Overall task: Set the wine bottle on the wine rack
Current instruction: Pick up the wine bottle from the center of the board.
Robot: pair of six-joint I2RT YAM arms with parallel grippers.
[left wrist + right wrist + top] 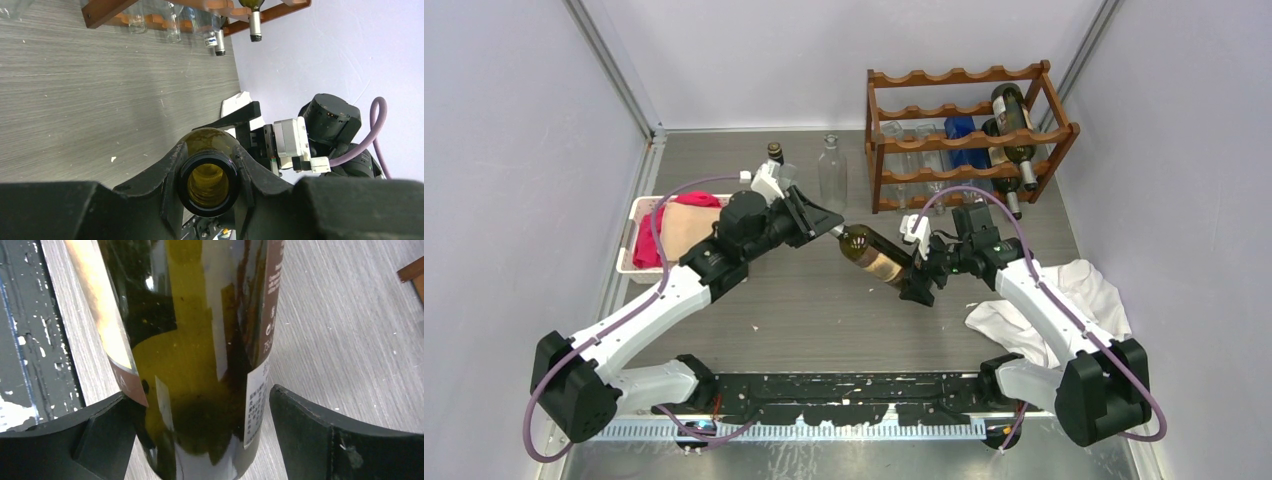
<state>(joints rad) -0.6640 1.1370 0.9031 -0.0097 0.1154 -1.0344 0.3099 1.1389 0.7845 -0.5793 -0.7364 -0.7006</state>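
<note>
Olive-brown glass made up the wine bottle, which was held tilted, neck up, in the middle of the table, neck to the left and base to the near right, apparently lifted clear of the surface. The left jaws were clenched round its neck just behind the thick rounded lip; the left wrist view looked straight into the open, uncorked mouth. The right jaws were spread wide on either side of the lower body, with a clear gap at one pad, so they were not yet grasping anything. The glass there was smooth and glossy, wrapped in a paper label with a tan band and a brown edge.

By my reading the task was roughly midway: the bottle had been picked up and offered across, but the handover was unfinished, and the carry and the placing were left to do. The wine rack stood at the far right, well apart from the bottle. It was reddish-brown wood with scalloped rails on straight posts. Dark bottles and clear ones already lay in its cradles, while the top tier looked free but for a dark bottle at its right end.

Grey wood-grain laminate covered the table, flecked with white. A clear glass bottle stood at the far middle and a crumpled white cloth lay near right.
</note>
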